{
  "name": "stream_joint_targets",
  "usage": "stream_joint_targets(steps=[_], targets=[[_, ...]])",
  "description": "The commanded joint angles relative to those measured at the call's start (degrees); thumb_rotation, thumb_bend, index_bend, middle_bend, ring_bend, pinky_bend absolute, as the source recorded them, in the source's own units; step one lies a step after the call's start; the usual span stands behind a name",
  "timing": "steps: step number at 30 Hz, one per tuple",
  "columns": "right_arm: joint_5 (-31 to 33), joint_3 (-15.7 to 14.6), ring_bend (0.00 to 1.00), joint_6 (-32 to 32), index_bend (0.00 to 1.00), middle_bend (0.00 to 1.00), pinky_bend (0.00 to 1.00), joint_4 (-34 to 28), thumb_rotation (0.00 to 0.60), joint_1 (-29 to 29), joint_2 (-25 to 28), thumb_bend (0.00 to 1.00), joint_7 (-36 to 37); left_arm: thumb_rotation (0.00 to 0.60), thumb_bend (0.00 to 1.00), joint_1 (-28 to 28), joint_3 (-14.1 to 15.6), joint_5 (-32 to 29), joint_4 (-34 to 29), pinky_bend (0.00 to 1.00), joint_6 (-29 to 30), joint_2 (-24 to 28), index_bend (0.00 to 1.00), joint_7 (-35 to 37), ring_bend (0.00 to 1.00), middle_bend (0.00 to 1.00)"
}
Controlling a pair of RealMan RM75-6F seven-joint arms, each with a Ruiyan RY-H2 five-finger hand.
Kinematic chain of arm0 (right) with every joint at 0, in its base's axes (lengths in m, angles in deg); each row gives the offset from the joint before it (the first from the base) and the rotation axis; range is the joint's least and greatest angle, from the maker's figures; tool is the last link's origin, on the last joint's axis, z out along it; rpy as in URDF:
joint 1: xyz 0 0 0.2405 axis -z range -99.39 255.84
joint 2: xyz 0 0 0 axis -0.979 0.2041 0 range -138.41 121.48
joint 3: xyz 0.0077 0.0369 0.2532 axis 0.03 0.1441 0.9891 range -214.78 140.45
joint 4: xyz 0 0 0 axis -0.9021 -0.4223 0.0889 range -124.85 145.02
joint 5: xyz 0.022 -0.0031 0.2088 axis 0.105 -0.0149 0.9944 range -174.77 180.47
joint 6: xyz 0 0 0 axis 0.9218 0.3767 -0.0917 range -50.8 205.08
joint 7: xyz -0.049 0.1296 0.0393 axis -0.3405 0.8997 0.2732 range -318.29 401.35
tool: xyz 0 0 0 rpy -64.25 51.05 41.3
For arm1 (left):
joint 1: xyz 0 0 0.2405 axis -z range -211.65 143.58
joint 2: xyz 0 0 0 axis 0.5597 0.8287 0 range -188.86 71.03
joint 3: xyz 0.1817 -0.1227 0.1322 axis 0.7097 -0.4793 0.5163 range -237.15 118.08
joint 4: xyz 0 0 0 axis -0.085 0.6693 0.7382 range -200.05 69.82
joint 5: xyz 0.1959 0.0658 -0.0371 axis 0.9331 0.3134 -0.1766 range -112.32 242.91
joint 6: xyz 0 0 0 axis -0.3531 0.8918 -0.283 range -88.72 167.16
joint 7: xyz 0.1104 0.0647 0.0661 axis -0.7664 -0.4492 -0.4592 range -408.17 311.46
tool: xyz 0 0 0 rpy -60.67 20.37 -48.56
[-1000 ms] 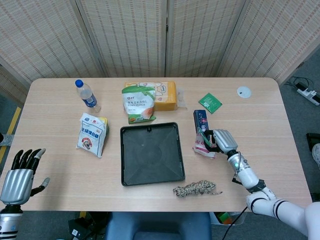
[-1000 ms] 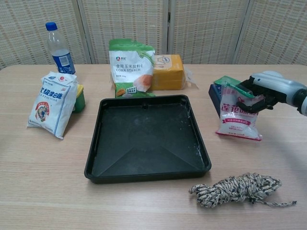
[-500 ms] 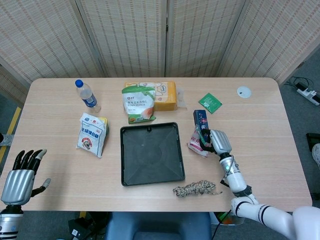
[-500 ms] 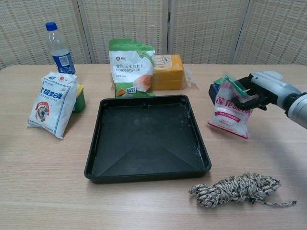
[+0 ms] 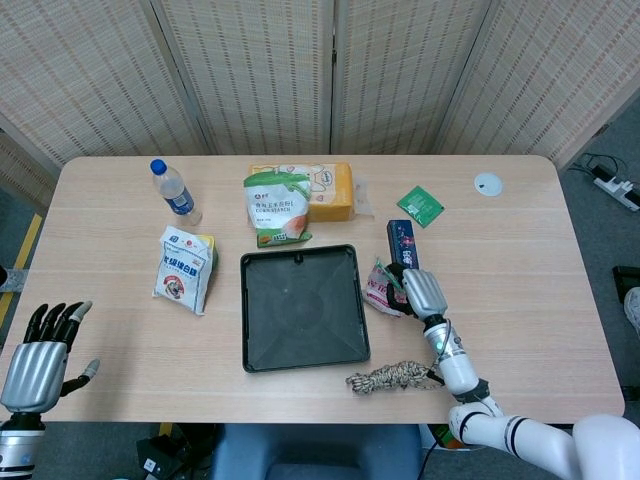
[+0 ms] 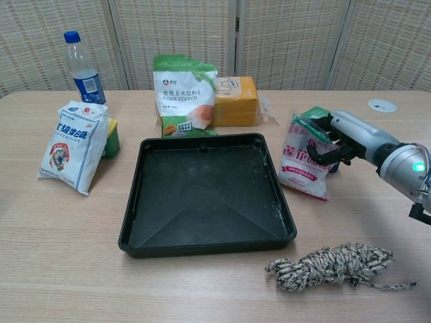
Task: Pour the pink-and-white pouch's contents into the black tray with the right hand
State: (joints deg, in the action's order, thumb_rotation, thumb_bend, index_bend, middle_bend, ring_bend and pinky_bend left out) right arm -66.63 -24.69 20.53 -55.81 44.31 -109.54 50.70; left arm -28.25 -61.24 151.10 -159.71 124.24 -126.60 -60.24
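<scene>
My right hand [image 6: 343, 138] [image 5: 420, 290] grips the top of the pink-and-white pouch [image 6: 303, 165] [image 5: 382, 290], which stands upright and slightly tilted, on the table just to the right of the black tray [image 6: 135, 222] [image 5: 247, 330]. The tray lies in the middle of the table and looks empty. Low at the left edge of the head view, my left hand [image 5: 40, 350] stays off the table with its fingers apart and nothing in it.
A coil of rope [image 6: 330, 264] lies in front of the tray's right corner. Behind the tray stand a corn starch bag [image 6: 183, 94] and a yellow pack [image 6: 236, 101]. A white bag [image 6: 73, 145] and a bottle [image 6: 82, 67] are at the left. A dark box [image 5: 402, 242] stands behind the pouch.
The right hand has carried the pouch left toward the tray's right edge. The left hand has barely moved.
</scene>
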Motion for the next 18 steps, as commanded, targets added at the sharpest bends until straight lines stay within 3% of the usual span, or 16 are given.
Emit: stream_joint_targets(steps=[1, 8, 18], targets=[[-0.16, -0.71, 0.48, 0.81, 0.24, 0.27, 0.68, -1.78, 0.6, 0.3, 0.85, 0.66, -0.46, 0.6, 0.31, 0.02, 0.07, 0.06, -0.07, 0.06, -0.09, 0.09, 0.13, -0.04, 0.12, 0.15], [-0.47, -1.52, 0.45, -0.84, 0.04, 0.16, 0.67, -7.36, 0.6, 1.97, 2.33, 0.6, -1.67, 0.6, 0.31, -0.05, 0.07, 0.05, -0.07, 0.06, -0.04, 0.19, 0.13, 0.04, 0.12, 0.15], [-0.53, -2.91, 0.45, 0.22, 0.02, 0.16, 0.67, -18.84, 0.6, 4.15, 8.56, 0.6, -0.34, 0.6, 0.31, -0.2, 0.21, 0.08, -0.01, 0.05, -0.07, 0.1, 0.13, 0.28, 0.12, 0.15]])
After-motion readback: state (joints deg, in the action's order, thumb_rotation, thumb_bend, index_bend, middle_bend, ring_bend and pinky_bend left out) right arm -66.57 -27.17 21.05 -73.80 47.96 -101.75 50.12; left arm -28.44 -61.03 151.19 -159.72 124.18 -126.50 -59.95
